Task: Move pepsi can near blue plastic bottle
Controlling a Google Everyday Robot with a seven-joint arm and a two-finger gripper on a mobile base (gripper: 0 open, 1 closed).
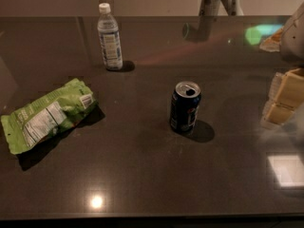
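The pepsi can [185, 107] stands upright near the middle of the dark table [142, 165]; it is dark blue with an opened silver top. The blue plastic bottle [109, 38] stands upright at the back left, clear with a white cap and a pale label. The can is well to the right of the bottle and nearer the front. My gripper [281, 101], with pale yellow fingers, hangs at the right edge of the view, to the right of the can and apart from it, holding nothing that I can see.
A green chip bag [47, 114] lies flat at the left, in front of the bottle. Pale legs of some object [209, 8] stand beyond the table's back edge. The small orange-white piece at the back right is one of my gripper's fingers.
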